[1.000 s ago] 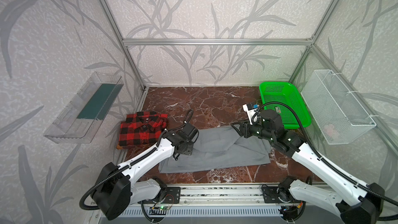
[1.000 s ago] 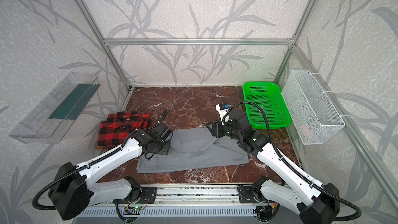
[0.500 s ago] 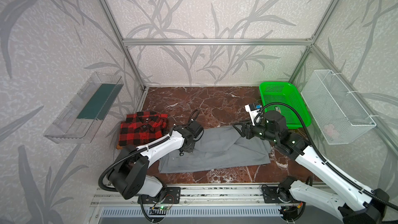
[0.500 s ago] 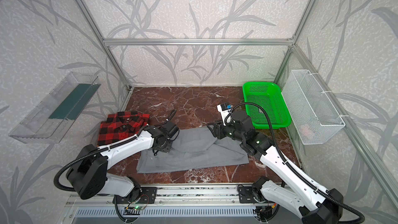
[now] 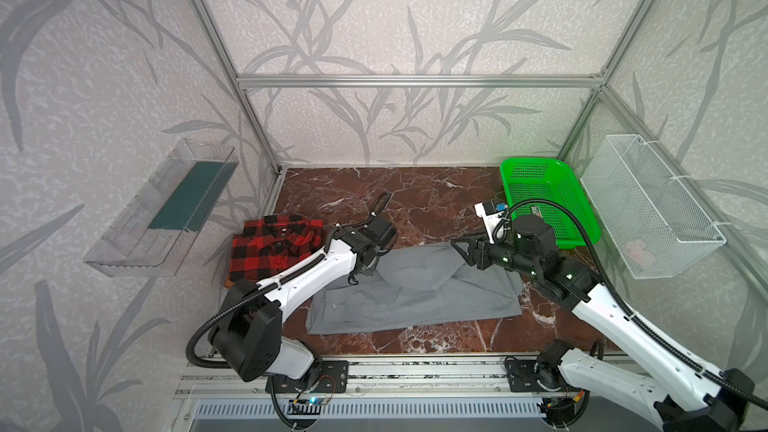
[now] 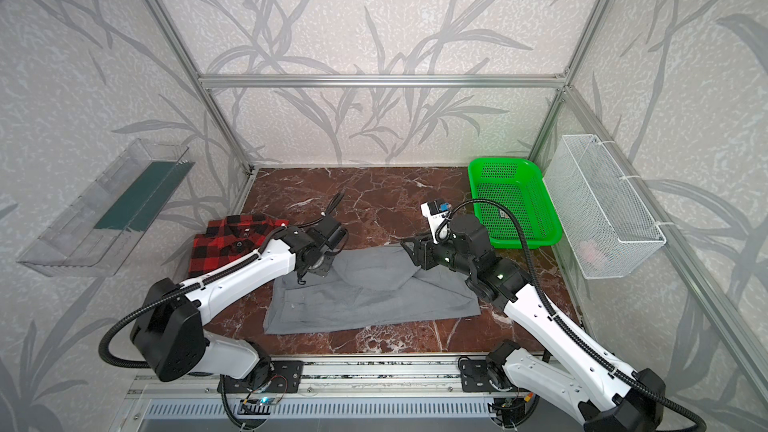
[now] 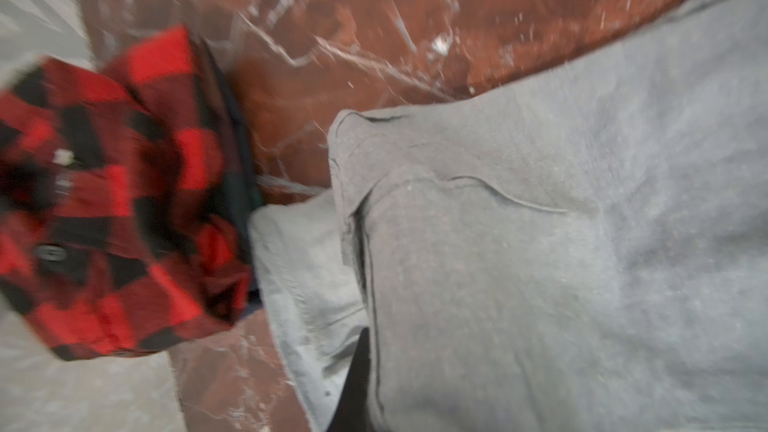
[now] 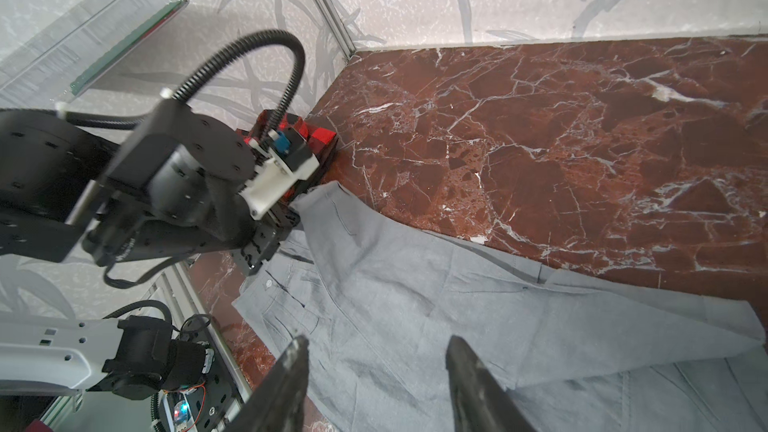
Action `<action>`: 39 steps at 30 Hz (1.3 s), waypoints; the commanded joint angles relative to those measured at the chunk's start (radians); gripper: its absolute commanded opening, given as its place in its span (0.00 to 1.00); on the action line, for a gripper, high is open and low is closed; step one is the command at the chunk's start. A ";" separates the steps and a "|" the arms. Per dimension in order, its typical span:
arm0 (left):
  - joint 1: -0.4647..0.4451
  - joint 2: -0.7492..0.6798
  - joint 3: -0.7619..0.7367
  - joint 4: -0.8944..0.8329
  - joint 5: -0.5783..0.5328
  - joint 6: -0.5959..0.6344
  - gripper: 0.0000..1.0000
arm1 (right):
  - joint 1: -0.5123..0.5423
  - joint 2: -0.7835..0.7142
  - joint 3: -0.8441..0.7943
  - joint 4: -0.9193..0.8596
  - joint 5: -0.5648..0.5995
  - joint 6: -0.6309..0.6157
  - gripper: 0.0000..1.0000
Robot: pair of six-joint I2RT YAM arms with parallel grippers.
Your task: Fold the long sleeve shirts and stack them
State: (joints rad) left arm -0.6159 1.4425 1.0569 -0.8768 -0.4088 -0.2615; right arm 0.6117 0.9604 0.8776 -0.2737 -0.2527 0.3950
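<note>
Left wrist view: plaid shirt (image 7: pixel 104 201) blurring, grey shirt (image 7: pixel 540 263) running off the edges. Contents of wire basket (image 5: pixel 648 209) showing too small.

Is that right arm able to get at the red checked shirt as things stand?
Probably not easily: the red plaid shirt lies far left, beyond the left arm, while the right gripper hangs open over the grey shirt.

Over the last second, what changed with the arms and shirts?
The left gripper moved slightly back and up along the left edge of the grey shirt and closed on it. The right gripper stayed open over the shirt's right end. The plaid shirt stayed folded at the left.
</note>
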 commanded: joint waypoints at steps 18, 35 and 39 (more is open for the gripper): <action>-0.148 -0.229 -0.306 0.238 -0.487 0.323 0.00 | -0.045 0.184 -0.136 0.185 -0.145 0.138 0.53; -0.126 -0.485 -0.487 0.607 -0.702 0.570 0.58 | -0.038 0.366 -0.173 0.305 -0.220 0.227 0.51; -0.128 -0.466 -0.424 0.526 -0.563 0.438 0.58 | -0.050 0.395 -0.096 0.164 -0.043 0.189 0.49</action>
State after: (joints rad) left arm -0.7467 0.9684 0.5884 -0.3511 -1.0264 0.2317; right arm 0.5701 1.3388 0.7136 -0.0269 -0.4171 0.6102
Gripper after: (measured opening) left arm 0.579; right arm 0.489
